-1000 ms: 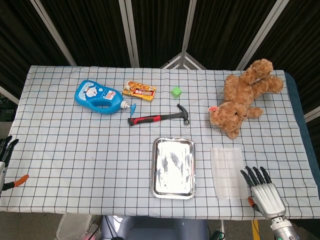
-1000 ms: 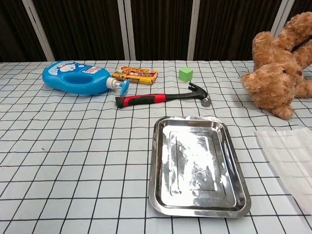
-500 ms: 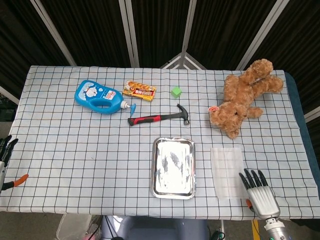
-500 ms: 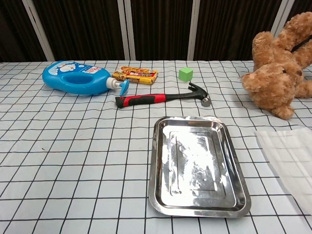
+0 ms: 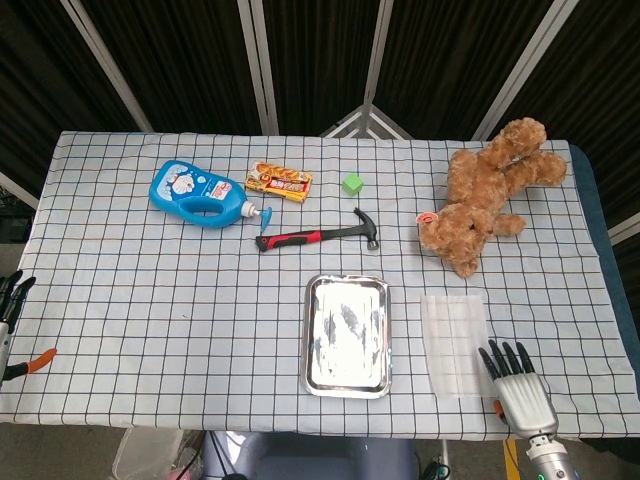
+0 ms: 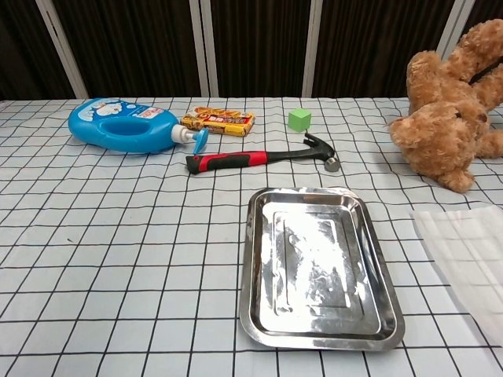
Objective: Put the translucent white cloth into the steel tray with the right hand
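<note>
Since one second ago the right hand (image 5: 522, 388) has drawn back toward the near table edge and slightly to the left; its fingertips, which then lay beside the cloth's near right corner, now sit lower in the head view. Nothing on the table has shifted.

Right hand: fingers (image 5: 503, 356) extended and spread, holding nothing, pointing away from the robot. The fingertips lie just beside the near right corner of the translucent white cloth (image 5: 455, 342); contact cannot be determined. The hand does not appear in the chest view.

Left hand (image 5: 10, 297): dark fingers, an orange thumb and part of the palm show at the left frame border, the thumb over the table. They appear spread, but whether they hold anything cannot be told.

The translucent white cloth lies flat on the checked tablecloth (image 5: 150, 300), to the right of the steel tray (image 5: 347, 334) and apart from it. In the chest view the cloth (image 6: 471, 251) runs out of frame at the right. The steel tray (image 6: 317, 267) holds no object.

Further out:
- Hammer (image 5: 318, 235), red and black grip, beyond the tray, head to the right.
- Green cube (image 5: 352, 183), beyond the hammer head.
- Snack packet (image 5: 279, 180), left of the cube.
- Blue bottle (image 5: 200, 195), on its side, left of the packet.
- Brown teddy bear (image 5: 490, 193), lying at the far right, beyond the cloth.
</note>
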Controlling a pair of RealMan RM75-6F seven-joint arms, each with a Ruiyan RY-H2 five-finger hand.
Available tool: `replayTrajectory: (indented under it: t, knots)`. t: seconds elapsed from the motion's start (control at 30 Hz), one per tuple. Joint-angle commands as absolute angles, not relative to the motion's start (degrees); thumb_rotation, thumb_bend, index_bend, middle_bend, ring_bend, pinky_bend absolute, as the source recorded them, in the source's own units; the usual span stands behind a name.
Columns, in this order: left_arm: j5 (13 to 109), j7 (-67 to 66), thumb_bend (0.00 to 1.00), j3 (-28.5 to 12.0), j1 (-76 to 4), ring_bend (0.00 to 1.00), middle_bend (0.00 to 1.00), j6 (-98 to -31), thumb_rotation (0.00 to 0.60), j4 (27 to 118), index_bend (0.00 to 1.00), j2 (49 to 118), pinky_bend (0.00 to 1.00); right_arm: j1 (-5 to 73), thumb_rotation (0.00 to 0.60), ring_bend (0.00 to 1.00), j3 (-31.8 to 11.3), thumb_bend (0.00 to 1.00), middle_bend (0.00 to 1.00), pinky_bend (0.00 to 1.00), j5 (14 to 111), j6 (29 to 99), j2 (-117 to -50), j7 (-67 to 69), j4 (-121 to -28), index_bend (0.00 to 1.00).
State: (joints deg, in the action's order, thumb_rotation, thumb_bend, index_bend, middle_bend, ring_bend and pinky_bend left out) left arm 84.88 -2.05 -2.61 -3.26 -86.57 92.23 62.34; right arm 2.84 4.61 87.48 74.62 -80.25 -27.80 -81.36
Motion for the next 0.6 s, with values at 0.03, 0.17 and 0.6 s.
replayTrajectory:
  t: [0.03, 0.17, 0.6]
  knots:
    - [84.85, -2.08, 0.00, -2.62, -3.27, 0.00, 0.00, -86.56, 0.600, 92.22, 0.00, 62.35, 0.00, 2.95, 0.600, 0.00, 4.52, 0.37, 0.00, 0.00, 87.28, 74.40, -80.49, -27.68, -80.99, 0.00]
    - [84.82, -2.05, 0.00, -2.63, -3.25, 0.00, 0.00, -86.59, 0.600, 92.25, 0.00, 62.34, 0.00, 3.11, 0.600, 0.00, 4.44, 0.37, 0.00, 0.00, 86.90, 73.95, -80.94, -27.50, -80.39, 0.00]
    - [84.76, -2.09, 0.00, -2.66, -3.27, 0.00, 0.00, -86.54, 0.600, 92.25, 0.00, 62.35, 0.00, 3.54, 0.600, 0.00, 4.49, 0.42, 0.00, 0.00, 87.88, 74.54, -82.22, -25.40, -78.85, 0.00]
